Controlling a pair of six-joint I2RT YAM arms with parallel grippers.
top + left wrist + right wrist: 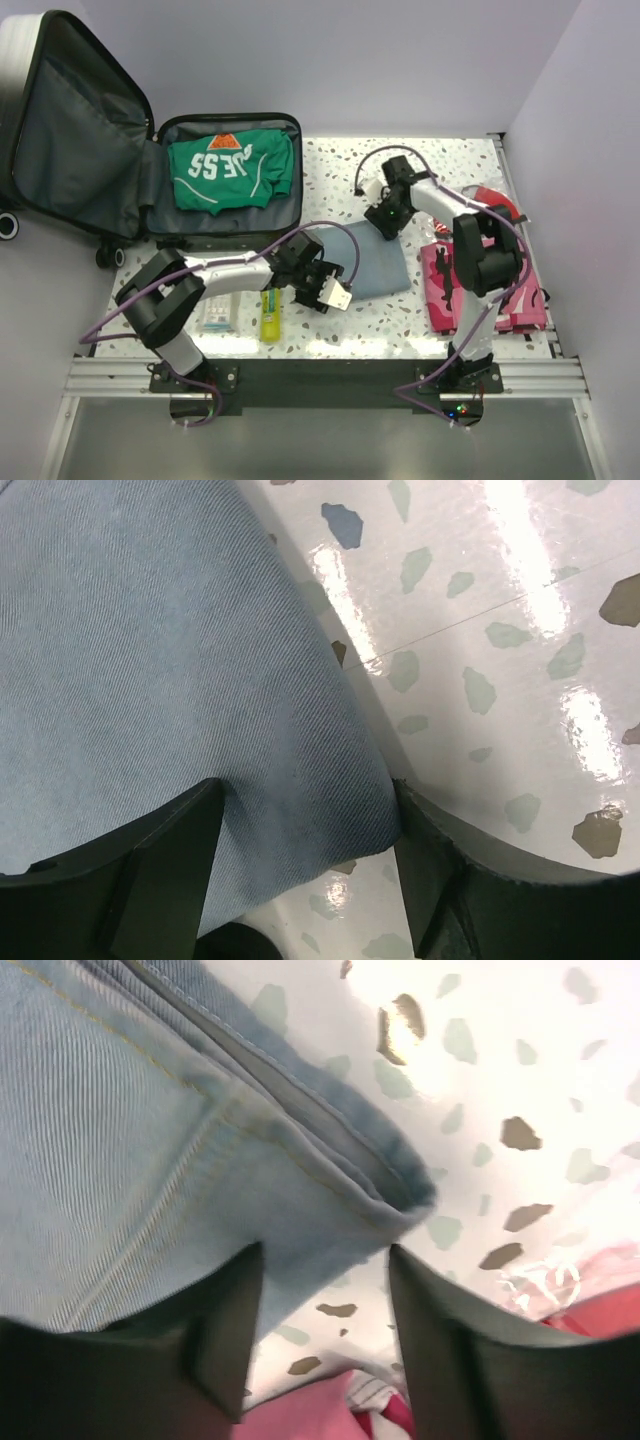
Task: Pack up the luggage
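The luggage (70, 120) lies open at the far left, lid raised, with a green shirt (230, 170) in its grey-lined base (290, 215). Folded blue jeans (372, 262) lie on the table's middle. My left gripper (325, 285) is at their near left corner; in the left wrist view the open gripper (305, 830) straddles that corner of the jeans (150, 680). My right gripper (385, 222) is at their far edge; in the right wrist view the open gripper (325, 1300) straddles the hemmed corner of the jeans (150, 1140).
A pink and red garment (485, 285) lies at the right, also in the right wrist view (330, 1410). A yellow-green tube (270, 312) and a clear packet (218, 312) lie near the front left. A red item (497, 198) sits at the far right.
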